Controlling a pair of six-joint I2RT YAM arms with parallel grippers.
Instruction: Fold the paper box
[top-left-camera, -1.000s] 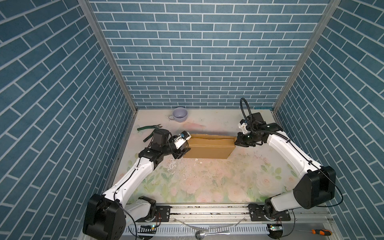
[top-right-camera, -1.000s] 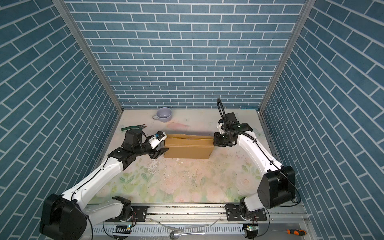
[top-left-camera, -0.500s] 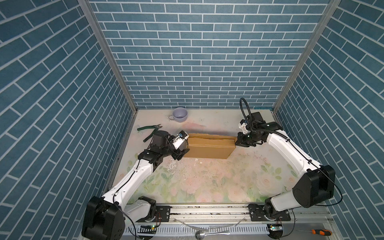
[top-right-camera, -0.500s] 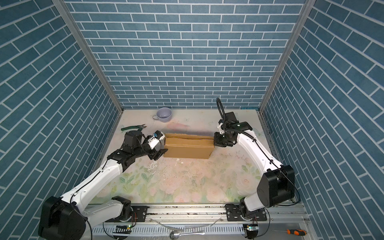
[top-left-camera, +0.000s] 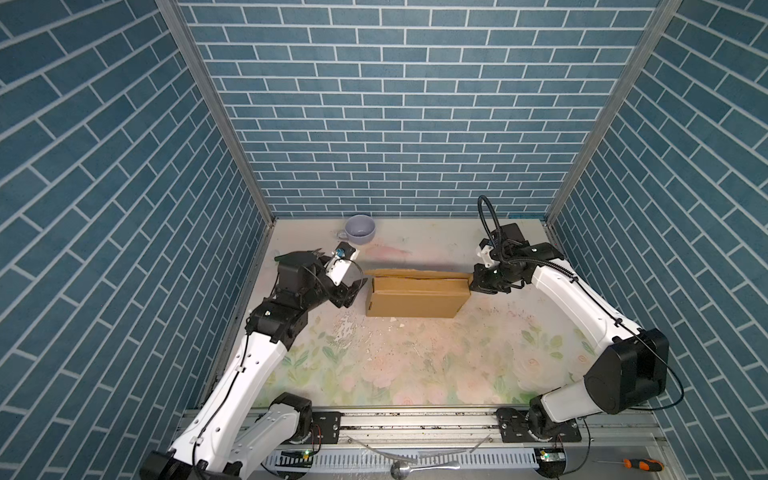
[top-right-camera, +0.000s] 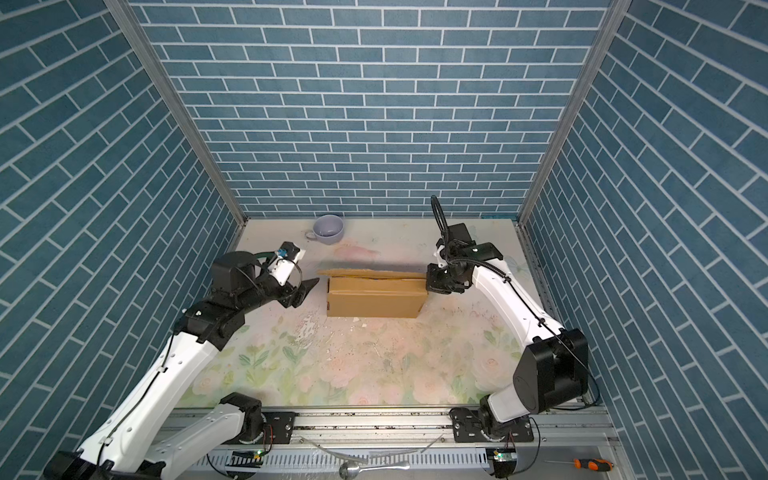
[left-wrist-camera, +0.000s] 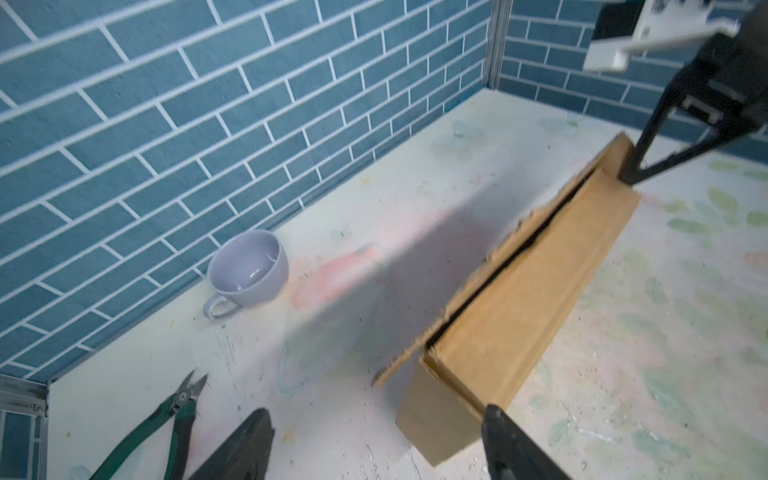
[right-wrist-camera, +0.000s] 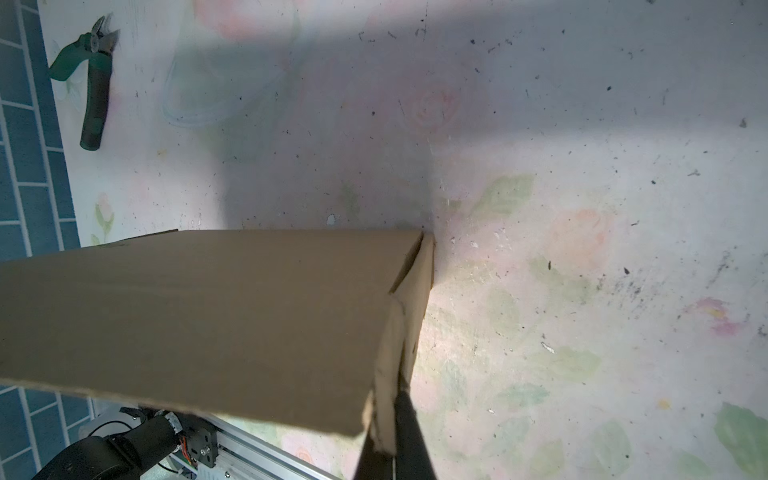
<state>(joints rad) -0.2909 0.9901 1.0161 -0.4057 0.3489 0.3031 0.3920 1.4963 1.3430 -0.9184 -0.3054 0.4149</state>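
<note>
The brown paper box (top-left-camera: 417, 297) (top-right-camera: 376, 298) lies on the floral table in both top views, folded into a long block with its lid edge ajar along the far side. My left gripper (top-left-camera: 356, 289) (top-right-camera: 306, 289) is open just off the box's left end, touching nothing. In the left wrist view the box (left-wrist-camera: 519, 282) lies beyond the spread left gripper (left-wrist-camera: 376, 411). My right gripper (top-left-camera: 473, 284) (top-right-camera: 429, 284) is shut on the box's right end flap. The right wrist view shows the right gripper (right-wrist-camera: 390, 419) pinching that flap of the box (right-wrist-camera: 208, 311).
A lilac cup (top-left-camera: 360, 228) (top-right-camera: 328, 227) (left-wrist-camera: 249, 268) stands by the back wall. Green pliers (left-wrist-camera: 174, 415) (right-wrist-camera: 93, 83) lie at the left wall behind my left arm. A spoon (top-left-camera: 401, 469) and a screwdriver (top-left-camera: 640, 464) lie in front of the rail. Brick walls enclose three sides.
My left gripper's jaws have spread wider beside the box's left end and its wrist has lifted clearly and drawn back to the left. The right gripper and the box have not moved.
</note>
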